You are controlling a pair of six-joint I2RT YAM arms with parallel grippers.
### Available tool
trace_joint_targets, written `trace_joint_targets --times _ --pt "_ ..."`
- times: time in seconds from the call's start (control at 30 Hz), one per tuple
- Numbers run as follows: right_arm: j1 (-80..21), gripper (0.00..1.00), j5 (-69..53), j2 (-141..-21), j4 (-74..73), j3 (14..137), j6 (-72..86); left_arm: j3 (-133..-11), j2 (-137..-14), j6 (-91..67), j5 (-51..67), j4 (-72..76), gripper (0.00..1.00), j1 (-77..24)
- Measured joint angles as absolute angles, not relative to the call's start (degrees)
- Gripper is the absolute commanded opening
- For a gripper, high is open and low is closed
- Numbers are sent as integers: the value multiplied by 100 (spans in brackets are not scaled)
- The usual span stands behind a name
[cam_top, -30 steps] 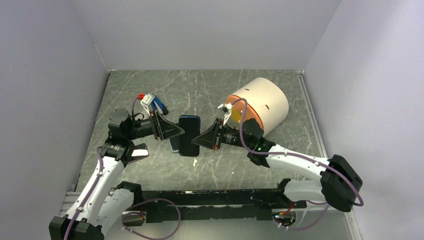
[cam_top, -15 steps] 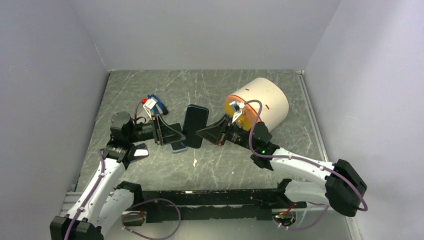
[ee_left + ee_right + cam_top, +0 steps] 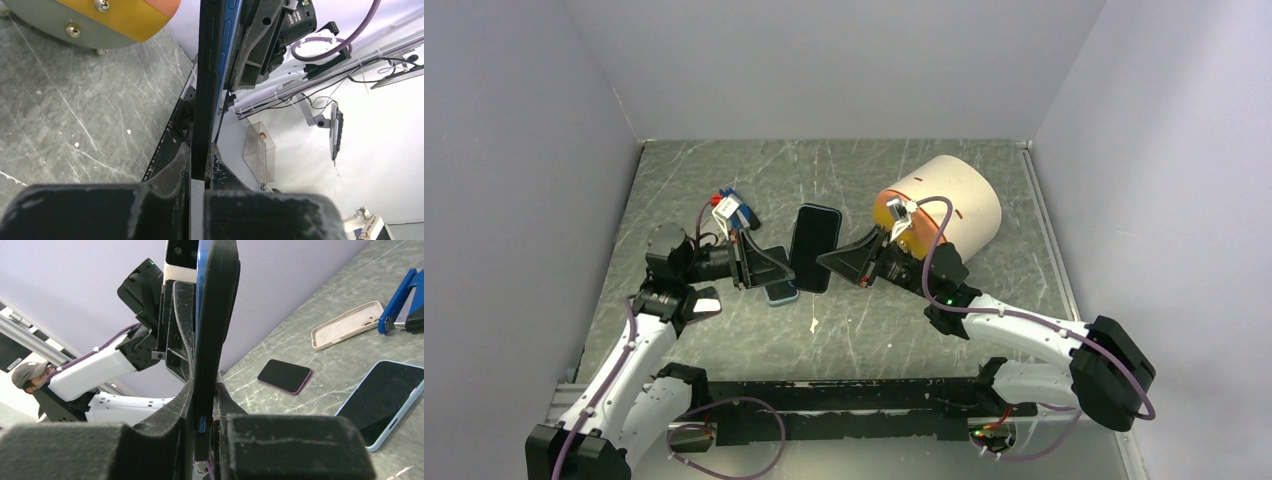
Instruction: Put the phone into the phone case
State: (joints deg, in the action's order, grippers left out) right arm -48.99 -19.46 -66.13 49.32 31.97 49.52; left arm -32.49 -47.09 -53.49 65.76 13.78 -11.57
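The left end effector (image 3: 200, 156) has its fingers clamped on the bottom edge of the dark phone case (image 3: 204, 75), with a narrow gap showing between them. The right end effector (image 3: 204, 397) faces it from the other side, its fingers clamped on the same flat pair, where a sliver of the blue phone (image 3: 200, 270) shows between the pads. Phone and case lie face to face and are held up off the table (image 3: 874, 330) over its middle. The blue edge with its side buttons sits just beside the dark edge. Whether the phone is fully seated in the case cannot be told.

On the table below the left end effector lies a light-blue phone (image 3: 781, 292), screen up. Toward the left edge are a small purple-edged phone (image 3: 284, 376) and an empty beige case (image 3: 347, 325). Farther back on the left sits a blue clip-like object (image 3: 736, 212). Near the far right corner a large cylinder (image 3: 944, 205) lies on its side, close behind the right arm.
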Motion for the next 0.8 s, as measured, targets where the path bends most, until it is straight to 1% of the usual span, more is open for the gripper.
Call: trace_joint_targets --times 0.1,0.13,0.2,0.23,0.3,0.33,0.47,0.6,0.8 --pt "-4899 0 -1942 -6632 4908 3194 4952 -3280 -4709 -5188 6569 1225 3 -1157" --pt "-4899 0 -1942 -6637 4897 3197 4952 -3304 -4709 -5137 6556 1135 9 -1157" --pt "-4899 0 -1938 -6643 4880 3194 4947 -3339 -4707 -5028 6530 996 31 -1157" --pt "-4895 0 -1940 -6643 4860 3197 4947 -3363 -4707 -4993 6501 895 40 -1157" --pt "-4897 0 -1959 -6646 4862 3197 4864 -3391 -4703 -4919 6399 692 54 -1162" --pt "-4895 0 -2008 -6650 4864 3197 4840 -3400 -4705 -4921 6326 558 57 -1160" --pt "-4897 0 -2309 -6766 4862 3197 4733 -3415 -4698 -4969 6154 349 63 -1160" --pt "-4899 0 -2679 -6941 4862 3197 4705 -3420 -4637 -5253 6064 523 64 -1160" --pt "-4917 0 -3109 -7109 4890 3197 4705 -3450 -4558 -5699 6047 1061 57 -1160"
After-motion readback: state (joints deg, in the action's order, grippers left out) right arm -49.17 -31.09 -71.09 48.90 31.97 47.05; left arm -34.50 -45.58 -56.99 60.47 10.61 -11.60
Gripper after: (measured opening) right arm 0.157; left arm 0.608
